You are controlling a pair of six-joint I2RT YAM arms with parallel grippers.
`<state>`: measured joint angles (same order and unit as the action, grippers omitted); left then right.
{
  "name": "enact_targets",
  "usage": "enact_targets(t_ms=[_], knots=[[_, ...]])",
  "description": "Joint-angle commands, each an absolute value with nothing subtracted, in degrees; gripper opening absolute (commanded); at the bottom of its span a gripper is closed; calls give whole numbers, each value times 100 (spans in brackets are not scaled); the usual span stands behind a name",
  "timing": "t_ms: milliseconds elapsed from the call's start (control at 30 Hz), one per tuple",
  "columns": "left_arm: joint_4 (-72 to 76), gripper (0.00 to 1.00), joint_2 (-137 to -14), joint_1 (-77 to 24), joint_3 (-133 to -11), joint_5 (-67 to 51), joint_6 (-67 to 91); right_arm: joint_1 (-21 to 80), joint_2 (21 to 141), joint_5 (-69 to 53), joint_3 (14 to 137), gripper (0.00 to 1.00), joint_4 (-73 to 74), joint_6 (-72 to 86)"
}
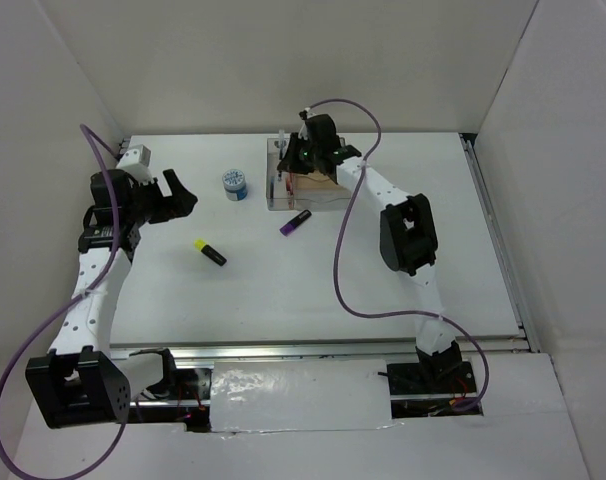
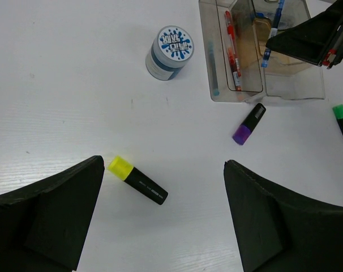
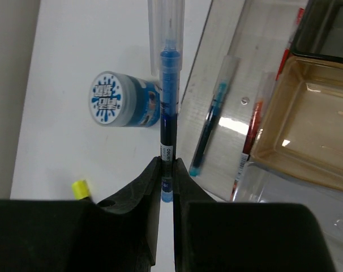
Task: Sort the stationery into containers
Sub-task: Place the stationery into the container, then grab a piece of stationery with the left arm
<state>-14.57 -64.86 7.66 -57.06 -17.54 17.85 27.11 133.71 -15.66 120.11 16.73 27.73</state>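
From above, the right gripper (image 1: 305, 152) hangs over the far end of the organiser (image 1: 301, 190) and hides much of it. Its own camera shows its two black fingers pressed together on a slim blue pen (image 3: 167, 107), whose clear cap runs off the top of that picture. The organiser's walls are translucent smoky plastic, so what lies inside blurs. A teal pen (image 3: 208, 133) and a red pen (image 3: 252, 136) lie lengthwise at its left side, but I cannot tell whether a divider parts them. Beside them is an amber-tinted section with rounded corners. Left of the organiser, apart from it, stands the round tub (image 2: 170, 52), with a blue splash label on its white lid. The stubby, black-bodied purple highlighter (image 2: 249, 123) lies just beside the organiser's near wall, and the yellow highlighter (image 2: 136, 180) lies further out, near-left. A green highlighter (image 2: 342, 123) right of the organiser shows only in the left wrist view. The left gripper (image 1: 179, 192), jaws wide apart and empty, hovers well left of the organiser.
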Motion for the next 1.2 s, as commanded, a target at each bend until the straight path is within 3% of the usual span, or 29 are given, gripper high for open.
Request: enact_targets(t_ms=[0,100,267,400,667,833,1167], knots=[[-1266,99,-6539,703,-5739,-1591,1626,2698,13421,-1362,12322,0,1538,2857],[-1257,99,-6626,694,-5766,-1696,1670,2707,13535,-1389,12313,0,1538,2786],[-1292,99,-6767,633,-5853,-1662,1670,2716,13667,-1354,12305,10,1485,2733],[-1406,99,-6882,563,-6047,-1626,1556,2690,13711,-1196,12252,29,1503,2804],[-1117,99,-7530,115,-6503,-915,1301,2663,13588,-1283,12278,43,1468,2812],[-774,99,-8524,-333,-7240,-361,818,2602,12869,-1819,12121,43,1652,2813],[-132,95,-10757,-808,-8534,-141,624,1786,10208,-2100,9830,66,1767,1487]])
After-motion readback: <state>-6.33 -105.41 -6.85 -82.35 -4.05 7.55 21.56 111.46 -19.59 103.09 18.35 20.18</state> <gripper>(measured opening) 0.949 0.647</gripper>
